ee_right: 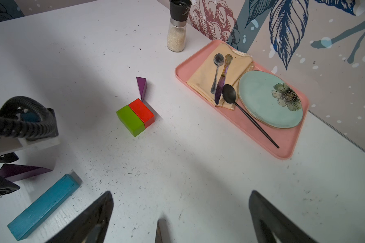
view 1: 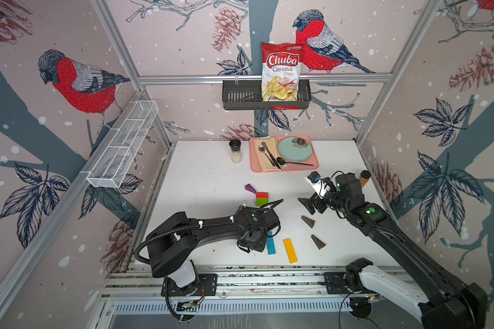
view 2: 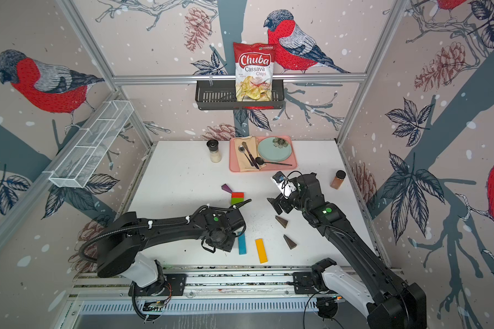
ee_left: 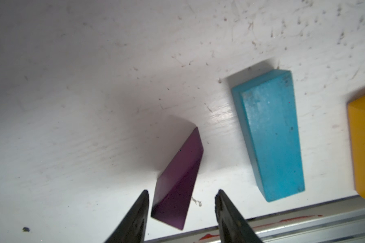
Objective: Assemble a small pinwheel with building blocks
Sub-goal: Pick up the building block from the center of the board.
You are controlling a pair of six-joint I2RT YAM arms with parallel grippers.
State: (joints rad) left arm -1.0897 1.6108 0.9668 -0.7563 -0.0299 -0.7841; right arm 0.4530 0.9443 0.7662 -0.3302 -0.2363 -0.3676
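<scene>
Surface (view 1: 211,176): carrying the loose blocks and a barely begun pinwheel (view 1: 258,195)
Left tool (ee_left: 182,190): jaws standing apart, straddling the loose purple wedge (ee_left: 177,181), gaps showing on both sides, nothing clenched yet
Right tool (ee_right: 181,191): spread wide, empty, hovering near two brown wedges (view 1: 308,221) (view 1: 318,242)
Blue bar (ee_left: 270,134): lying just beside the left tool; yellow bar (view 1: 290,250) lying beyond it
Hub: red brick (view 1: 262,195) touching green brick (view 1: 262,201), well ahead of the left tool; placed purple wedge (view 1: 250,188) touching the red brick's corner
Step in hand, as judged: grasping the second blade; next move is calling for a square pinch, a lift, and a carry to the hub without nudging it
</scene>
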